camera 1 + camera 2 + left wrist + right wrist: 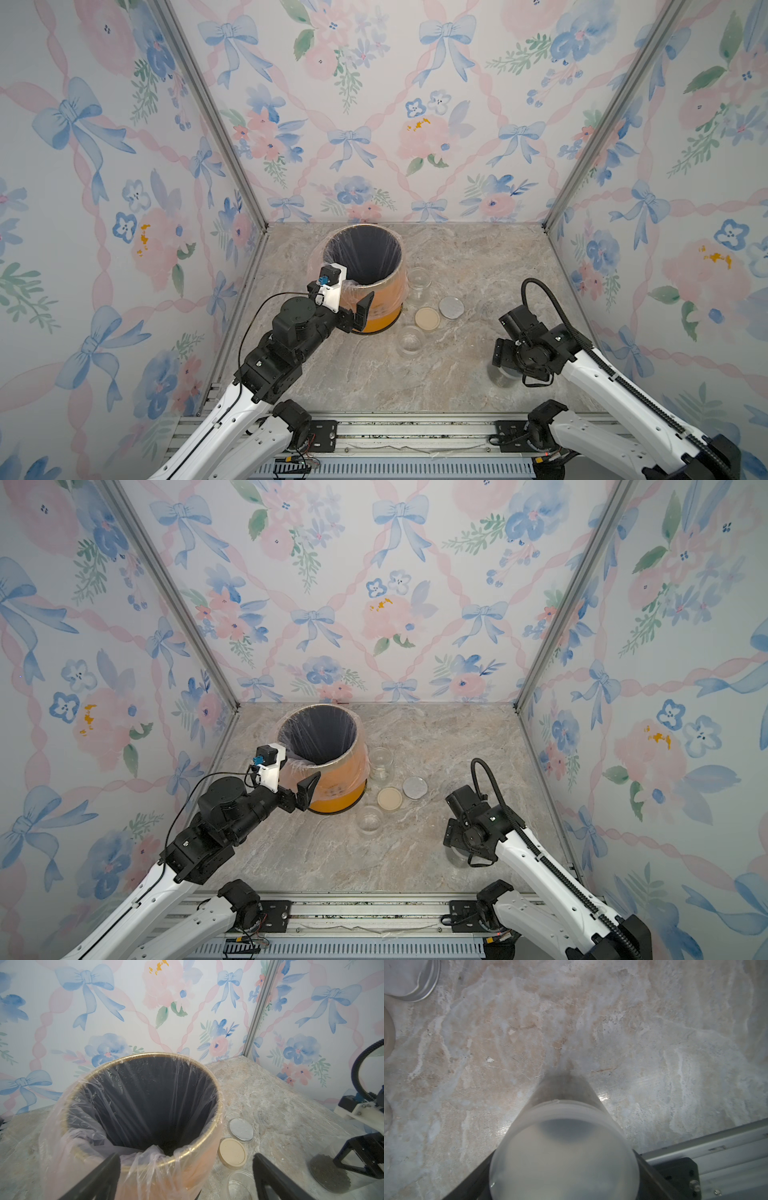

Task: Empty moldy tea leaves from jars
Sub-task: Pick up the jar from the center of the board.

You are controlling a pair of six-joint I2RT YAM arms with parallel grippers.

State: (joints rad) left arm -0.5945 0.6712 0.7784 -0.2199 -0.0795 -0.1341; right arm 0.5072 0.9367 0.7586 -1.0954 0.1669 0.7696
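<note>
A clear jar (324,1159) with a translucent grey lid (563,1157) stands at the front right of the table, and dark tea leaves (330,1174) lie in its bottom. My right gripper (563,1167) comes down over it, a finger pressed against each side of the lid. Both top views show this jar (503,377) mostly hidden under the wrist. Two more jars (419,282) (410,340) stand open beside the bin and look clear inside. My left gripper (186,1157) is open by the near wall of the orange bin (386,318), holding nothing.
A beige lid (427,318) and a silver lid (451,307) lie flat between the open jars. The plastic-lined bin (145,1056) stands at the back left. Patterned walls close in three sides, and a metal rail (716,1147) runs along the front edge.
</note>
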